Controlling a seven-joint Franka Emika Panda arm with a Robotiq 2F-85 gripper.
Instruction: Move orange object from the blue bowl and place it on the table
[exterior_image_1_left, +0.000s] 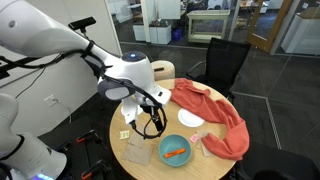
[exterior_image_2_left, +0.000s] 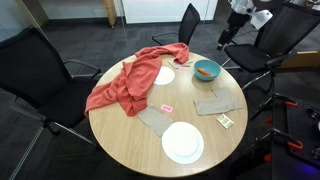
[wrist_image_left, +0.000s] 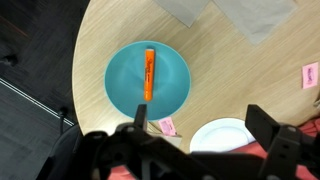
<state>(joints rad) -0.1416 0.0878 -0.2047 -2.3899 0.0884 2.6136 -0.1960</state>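
Observation:
The orange object (wrist_image_left: 149, 72) is a marker pen lying in the middle of the blue bowl (wrist_image_left: 120, 85), which stands near the edge of the round wooden table (wrist_image_left: 230, 70). Both exterior views show the bowl (exterior_image_1_left: 186, 143) (exterior_image_2_left: 212, 65) with the orange object (exterior_image_1_left: 176, 153) (exterior_image_2_left: 204, 73) inside. My gripper (wrist_image_left: 200, 125) is open and empty. It hangs well above the table, beside the bowl (exterior_image_1_left: 150, 126) (exterior_image_2_left: 224, 40), touching nothing.
A large orange-red cloth (exterior_image_2_left: 130, 85) (exterior_image_1_left: 215, 115) covers part of the table. White plates (exterior_image_2_left: 183, 142) (exterior_image_2_left: 164, 75) (wrist_image_left: 222, 135), grey napkins (exterior_image_2_left: 215, 103) (exterior_image_2_left: 157, 118) and pink notes (wrist_image_left: 166, 126) (exterior_image_2_left: 166, 107) lie around. Black chairs (exterior_image_2_left: 30, 70) ring the table.

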